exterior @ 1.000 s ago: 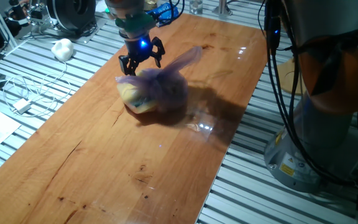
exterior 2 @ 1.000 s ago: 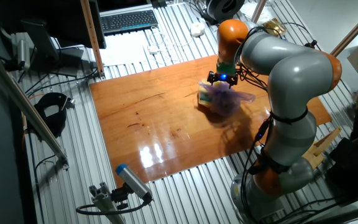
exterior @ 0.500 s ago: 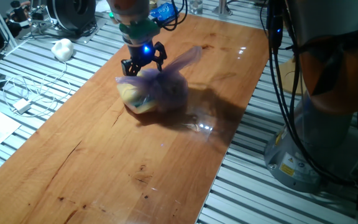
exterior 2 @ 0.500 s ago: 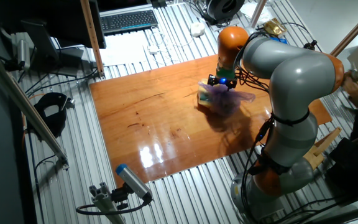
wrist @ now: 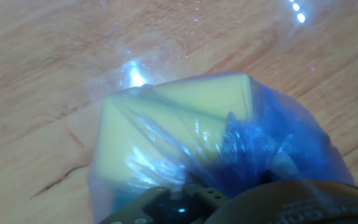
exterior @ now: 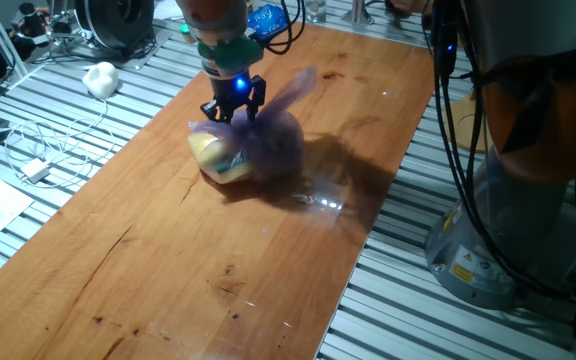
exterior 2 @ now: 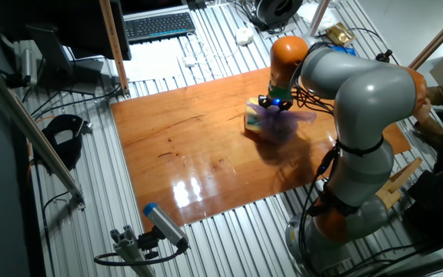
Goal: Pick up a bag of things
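Note:
The bag of things (exterior: pixel 258 148) is a rounded translucent purple plastic bag lying on the wooden table (exterior: pixel 168 260), with a yellow block showing through its left side and its loose top trailing up to the right. My gripper (exterior: pixel 234 108) is right on the bag's top, fingers drawn in and closing around the plastic. In the other fixed view the gripper (exterior 2: pixel 275 102) sits on the bag (exterior 2: pixel 271 123) at the table's far side. The hand view is filled by the bag (wrist: pixel 185 137), purple-blue plastic over the yellow block, with the wood around it.
A white lumpy object (exterior: pixel 99 77) and a white charger with cable (exterior: pixel 36 170) lie on the slatted surface left of the table. A blue-and-white packet (exterior: pixel 266 18) sits behind the arm. The robot's base (exterior: pixel 508 220) stands at the right. A keyboard (exterior 2: pixel 158 25) lies at the far side.
The gripper has come down onto the bag's top and its fingers have drawn closer together, closing around the plastic. The bag stays in place on the table.

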You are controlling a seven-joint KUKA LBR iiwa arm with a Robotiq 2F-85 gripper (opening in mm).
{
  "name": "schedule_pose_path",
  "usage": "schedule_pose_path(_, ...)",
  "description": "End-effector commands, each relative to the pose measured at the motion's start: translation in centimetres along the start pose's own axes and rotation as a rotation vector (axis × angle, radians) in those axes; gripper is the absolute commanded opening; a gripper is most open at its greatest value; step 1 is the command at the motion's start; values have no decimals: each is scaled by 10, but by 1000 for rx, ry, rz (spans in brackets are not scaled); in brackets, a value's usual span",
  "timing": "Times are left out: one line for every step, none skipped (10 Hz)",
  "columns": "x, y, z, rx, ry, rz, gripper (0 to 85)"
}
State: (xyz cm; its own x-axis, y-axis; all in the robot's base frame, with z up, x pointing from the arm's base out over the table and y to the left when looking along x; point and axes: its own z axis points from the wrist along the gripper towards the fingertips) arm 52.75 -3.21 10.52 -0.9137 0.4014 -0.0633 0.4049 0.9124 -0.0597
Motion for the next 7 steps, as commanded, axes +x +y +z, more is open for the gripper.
schedule_pose_path(0,0,-1,-20,3,-30,0)
schedule_pose_path(-1,0,-2,-29,8,-48,0)
schedule_pose_path(-2,0,-6,-23,14,-61,0)
schedule_pose_path(-3,1,-11,-32,24,-67,0)
schedule_pose_path(-5,0,-16,-34,31,-74,0)
schedule_pose_path(-7,1,-20,-39,33,-80,0)
schedule_pose_path(-9,0,-26,-38,36,-90,0)
